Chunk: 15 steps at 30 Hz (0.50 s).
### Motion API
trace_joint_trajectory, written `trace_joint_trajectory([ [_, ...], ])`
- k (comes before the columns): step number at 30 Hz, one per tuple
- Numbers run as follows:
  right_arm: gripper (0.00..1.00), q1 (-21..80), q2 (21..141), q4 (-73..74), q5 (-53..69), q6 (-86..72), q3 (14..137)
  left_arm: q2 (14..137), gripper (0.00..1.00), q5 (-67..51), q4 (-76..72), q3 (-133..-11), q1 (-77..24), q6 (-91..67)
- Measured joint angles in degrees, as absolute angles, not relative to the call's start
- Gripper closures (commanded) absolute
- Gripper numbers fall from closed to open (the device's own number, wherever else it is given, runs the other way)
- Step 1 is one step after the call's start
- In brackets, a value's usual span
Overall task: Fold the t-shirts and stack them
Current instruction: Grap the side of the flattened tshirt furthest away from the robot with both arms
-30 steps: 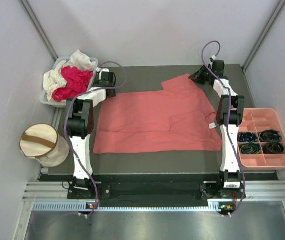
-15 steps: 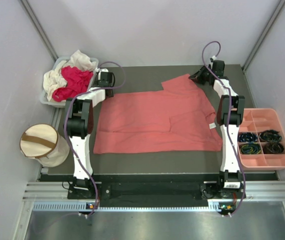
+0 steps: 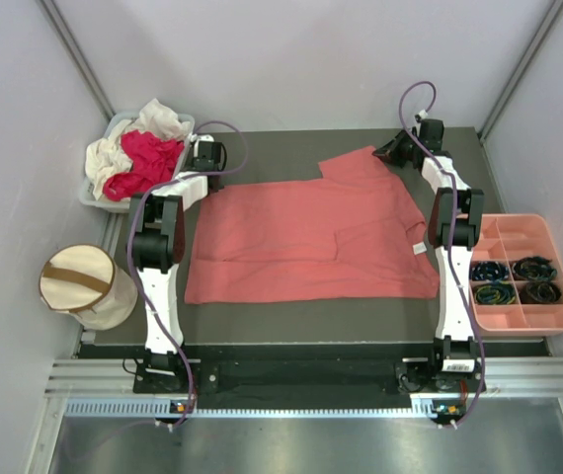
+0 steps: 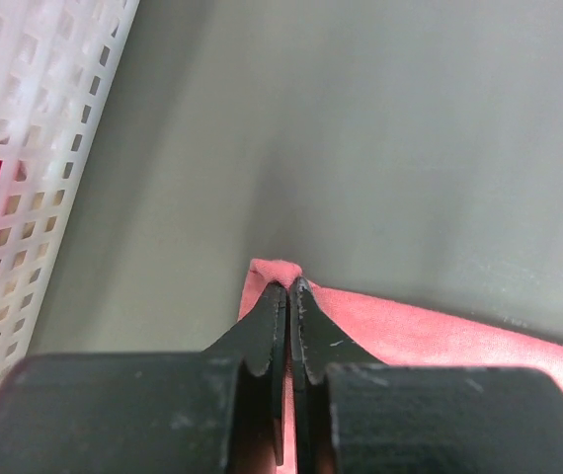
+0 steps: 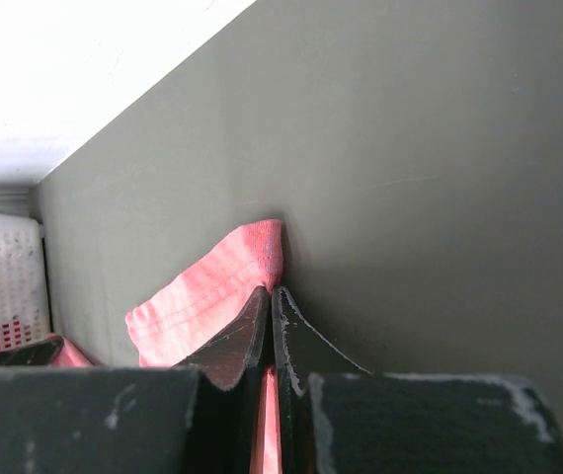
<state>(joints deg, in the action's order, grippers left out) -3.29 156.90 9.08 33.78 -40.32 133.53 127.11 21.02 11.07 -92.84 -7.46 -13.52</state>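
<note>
The pink shirt (image 3: 311, 237) lies flat in the middle of the table (image 3: 291, 321). This looks like the start of a fold. The left fingers (image 4: 283, 296) are pinched tight on its corner at 11 o'clock. The right fingers (image 5: 262, 306) are pinched tight on its sleeve at 1 o'clock. Both arms reach far out and low, tips down at the table. Next, I think, both must lift together and bring that far edge toward 6 o'clock, evenly, so the cloth does not bunch.
</note>
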Motion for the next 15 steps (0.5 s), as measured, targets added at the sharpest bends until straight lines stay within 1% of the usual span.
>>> trace_joint_trajectory([
  [15,1.00,-3.53,156.59,8.91,34.50,-40.14,133.05,127.11,1.00,20.36,10.92,-92.84,-7.29,-13.63],
])
